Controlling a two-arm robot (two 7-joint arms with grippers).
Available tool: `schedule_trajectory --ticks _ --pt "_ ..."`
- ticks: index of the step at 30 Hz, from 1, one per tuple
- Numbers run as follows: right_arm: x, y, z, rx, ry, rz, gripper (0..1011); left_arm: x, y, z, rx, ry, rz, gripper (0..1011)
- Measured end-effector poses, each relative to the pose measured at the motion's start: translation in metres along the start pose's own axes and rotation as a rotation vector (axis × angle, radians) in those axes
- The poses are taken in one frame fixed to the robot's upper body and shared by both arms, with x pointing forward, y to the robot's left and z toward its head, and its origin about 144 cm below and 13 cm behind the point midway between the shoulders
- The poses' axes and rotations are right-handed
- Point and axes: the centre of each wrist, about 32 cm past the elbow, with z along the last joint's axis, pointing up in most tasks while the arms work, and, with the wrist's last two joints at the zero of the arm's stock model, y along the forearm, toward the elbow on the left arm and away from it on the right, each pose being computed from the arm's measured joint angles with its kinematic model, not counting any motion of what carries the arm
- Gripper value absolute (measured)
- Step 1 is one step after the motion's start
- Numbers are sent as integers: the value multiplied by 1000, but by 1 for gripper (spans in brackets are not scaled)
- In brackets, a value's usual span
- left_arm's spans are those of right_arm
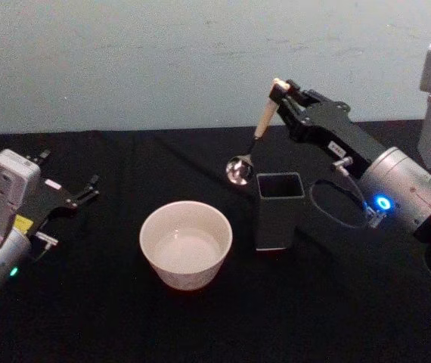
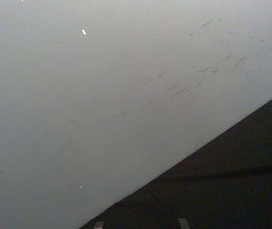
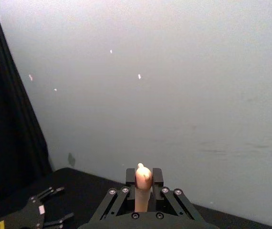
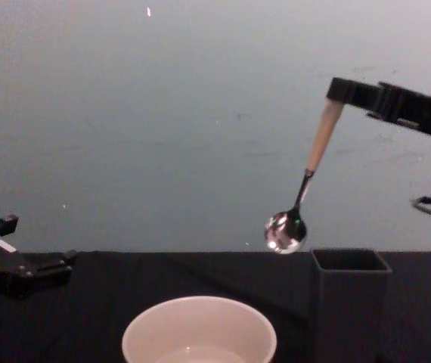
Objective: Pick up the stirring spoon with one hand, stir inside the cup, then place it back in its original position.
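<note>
Right jaws pinching stirring spoon (image 4: 315, 155), bowl hanging down-left

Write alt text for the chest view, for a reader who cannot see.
The right gripper, at the upper right, holds the spoon by its handle top; the spoon hangs tilted, its bowl in the air above and left of the holder. The cup sits at bottom centre, and the left gripper is open at the left edge.
</note>
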Motion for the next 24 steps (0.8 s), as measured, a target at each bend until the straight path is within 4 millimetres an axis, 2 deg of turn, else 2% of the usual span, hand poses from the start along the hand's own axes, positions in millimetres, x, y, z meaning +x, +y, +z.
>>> schedule_trajectory --ticks 11,24 --pt "4 -17 9 30 -22 -42 210 0 0 0 0 0 0 1002" --pt "9 -34 8 21 -34 -77 211 0 0 0 0 0 0 1001"
